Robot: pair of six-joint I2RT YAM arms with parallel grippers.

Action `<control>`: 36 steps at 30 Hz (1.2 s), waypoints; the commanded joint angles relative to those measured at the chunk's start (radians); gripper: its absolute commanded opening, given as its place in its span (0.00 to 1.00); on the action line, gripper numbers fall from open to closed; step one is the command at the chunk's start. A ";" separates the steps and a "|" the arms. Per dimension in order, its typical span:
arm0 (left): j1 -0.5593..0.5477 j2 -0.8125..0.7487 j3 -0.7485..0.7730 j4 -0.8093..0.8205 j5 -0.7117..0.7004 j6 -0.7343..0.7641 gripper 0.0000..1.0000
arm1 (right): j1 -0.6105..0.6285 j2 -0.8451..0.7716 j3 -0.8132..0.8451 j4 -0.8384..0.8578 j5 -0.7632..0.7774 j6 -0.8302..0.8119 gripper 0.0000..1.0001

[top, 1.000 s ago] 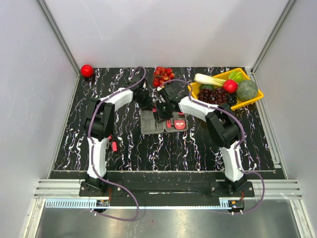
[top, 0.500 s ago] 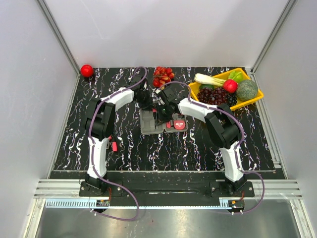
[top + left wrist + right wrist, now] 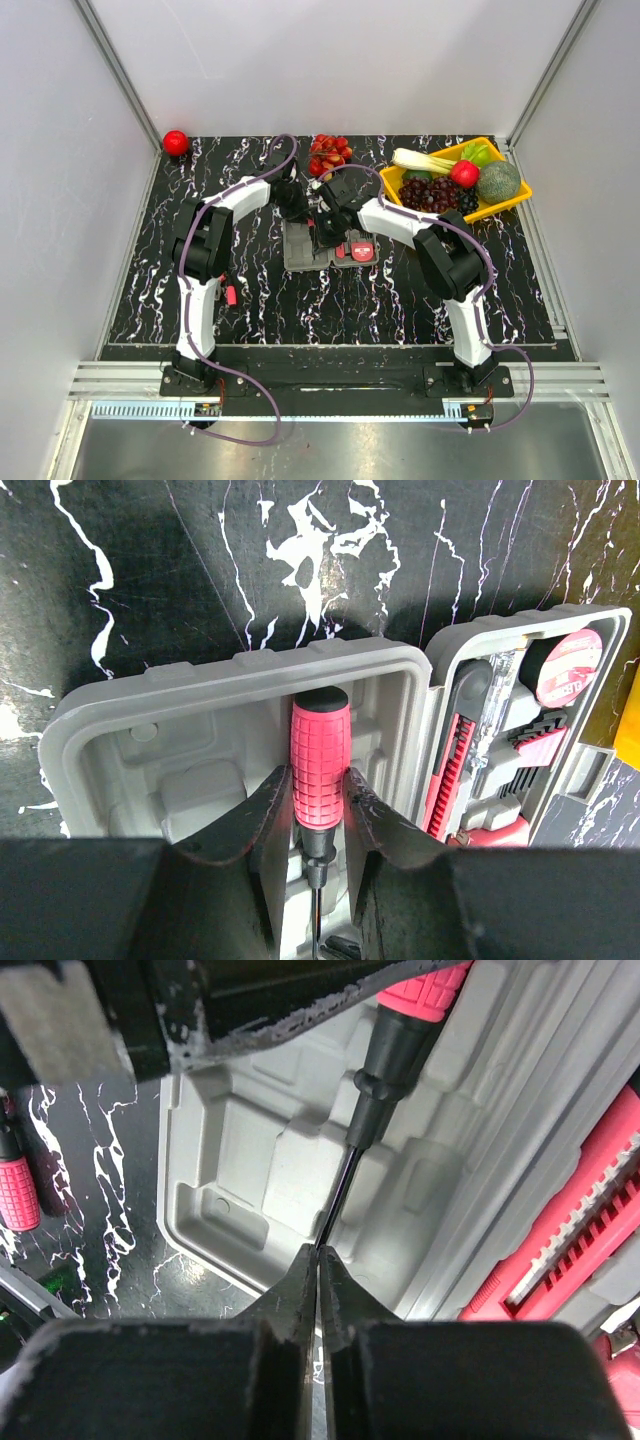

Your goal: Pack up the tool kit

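Red-handled black-shafted screwdriver: looks light, stiff; ribbed handle is the best hold. Left gripper clamps the handle at frame centre, right gripper pinches the slippery shaft tip.

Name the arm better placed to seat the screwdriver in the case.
Left, probably. The left pincer grips the screwdriver by its red handle over the case; the right pincer only pinches the thin shaft's tip.

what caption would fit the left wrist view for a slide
Left gripper clamps the red-handled screwdriver over the open grey case, other tools seated in its far half.
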 commanded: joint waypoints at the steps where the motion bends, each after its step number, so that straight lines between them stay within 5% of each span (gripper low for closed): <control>1: -0.009 0.019 0.024 -0.039 -0.032 0.016 0.18 | 0.017 -0.013 0.012 -0.014 -0.013 -0.020 0.05; 12: -0.012 0.032 0.000 -0.055 -0.042 0.015 0.01 | 0.025 0.057 0.020 -0.103 0.012 -0.026 0.00; 31: -0.021 0.021 0.015 -0.087 -0.069 0.032 0.00 | 0.023 0.065 0.023 -0.110 0.052 -0.011 0.00; 36: -0.019 -0.074 0.093 -0.090 -0.065 0.042 0.27 | 0.023 -0.042 0.069 -0.042 0.093 0.034 0.06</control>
